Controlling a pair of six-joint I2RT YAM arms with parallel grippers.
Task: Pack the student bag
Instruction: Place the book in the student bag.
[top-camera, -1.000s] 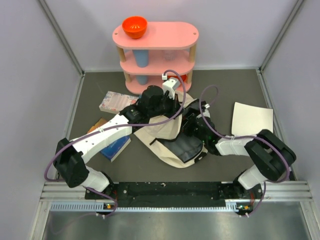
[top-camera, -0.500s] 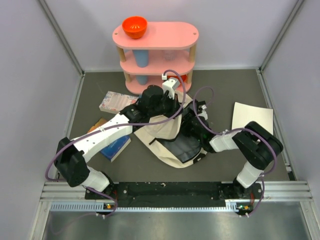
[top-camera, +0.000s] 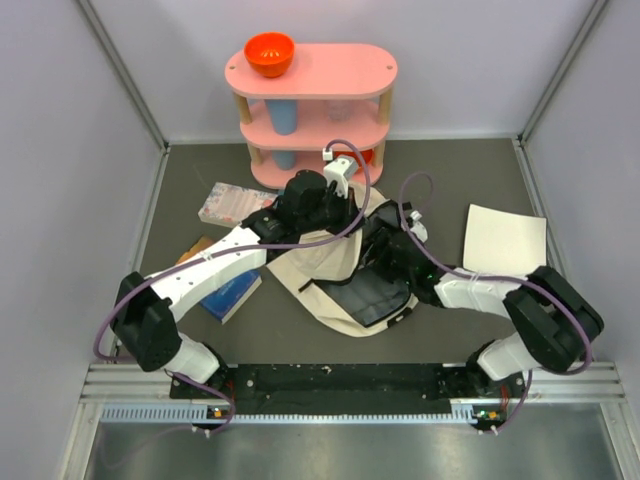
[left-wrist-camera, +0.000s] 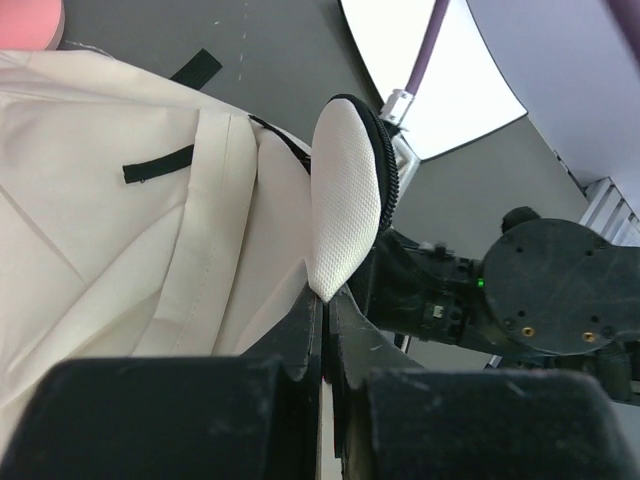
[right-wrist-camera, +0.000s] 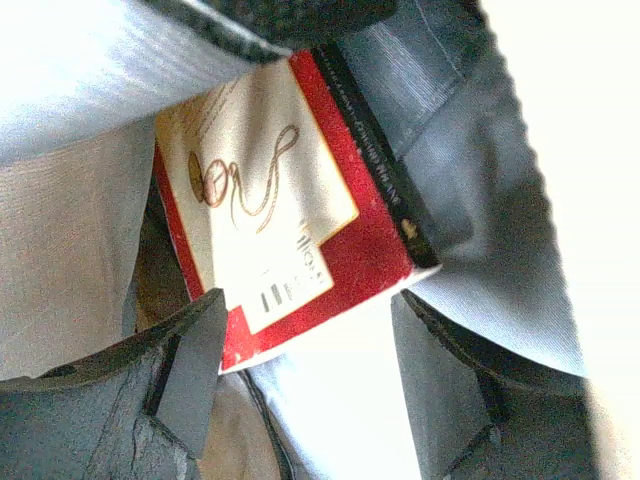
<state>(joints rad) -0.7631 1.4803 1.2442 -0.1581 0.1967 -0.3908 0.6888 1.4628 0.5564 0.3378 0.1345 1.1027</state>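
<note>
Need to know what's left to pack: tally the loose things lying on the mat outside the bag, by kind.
Blue book: 1
Patterned flat packet: 1
White sheet: 1
Brown item, partly hidden: 1
Total outside the student bag: 4

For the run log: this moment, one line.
left gripper: shut on student bag | right gripper: open, inside bag | red book: in bag

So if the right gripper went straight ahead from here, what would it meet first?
Probably the red-and-cream packet just ahead of the right gripper, inside the student bag; depth is unclear.
</note>
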